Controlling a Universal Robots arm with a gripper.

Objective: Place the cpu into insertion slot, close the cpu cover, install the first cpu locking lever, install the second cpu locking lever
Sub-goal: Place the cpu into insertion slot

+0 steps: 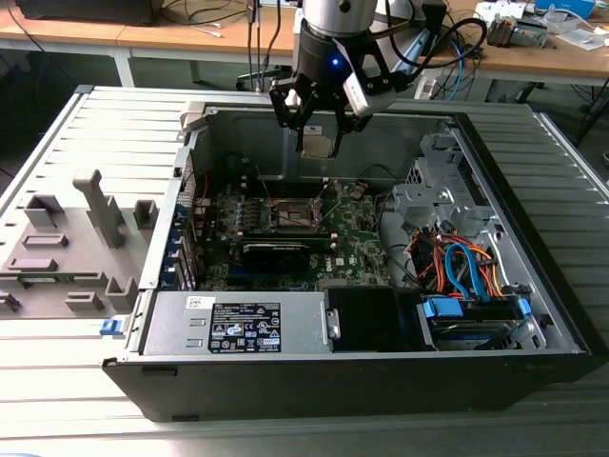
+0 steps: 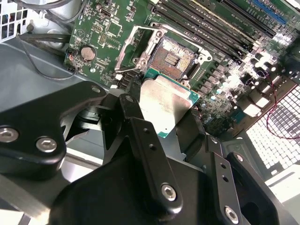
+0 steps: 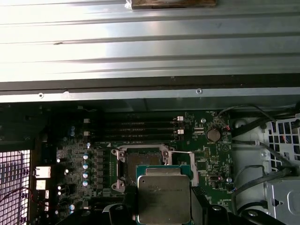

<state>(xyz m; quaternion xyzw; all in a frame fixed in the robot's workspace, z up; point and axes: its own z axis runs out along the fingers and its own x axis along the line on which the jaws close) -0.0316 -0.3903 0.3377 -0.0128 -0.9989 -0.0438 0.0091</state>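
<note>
My gripper (image 1: pixel 318 129) hangs above the open computer case, shut on the cpu (image 1: pixel 317 145). The cpu is a flat square chip with a silvery metal face and a green edge (image 2: pixel 164 105), clamped by its sides between two black fingers (image 2: pixel 136 105). The insertion slot (image 1: pixel 292 211) lies open on the green motherboard below, its brownish-gold centre (image 2: pixel 173 58) bare. In the first wrist view the cpu (image 3: pixel 164 194) overlaps one edge of the insertion slot (image 3: pixel 140 158), held well above it. The cpu cover (image 2: pixel 125 49), a silver frame, is lifted off at one side of the slot.
A long black card (image 1: pixel 276 252) lies across the board in front of the slot, and black memory slots (image 3: pixel 140 129) run beside it. A power supply (image 1: pixel 238 324) and a drive bay with blue cables (image 1: pixel 466 276) fill the case front. Grey fixtures (image 1: pixel 67 248) stand outside, at the exterior view's left.
</note>
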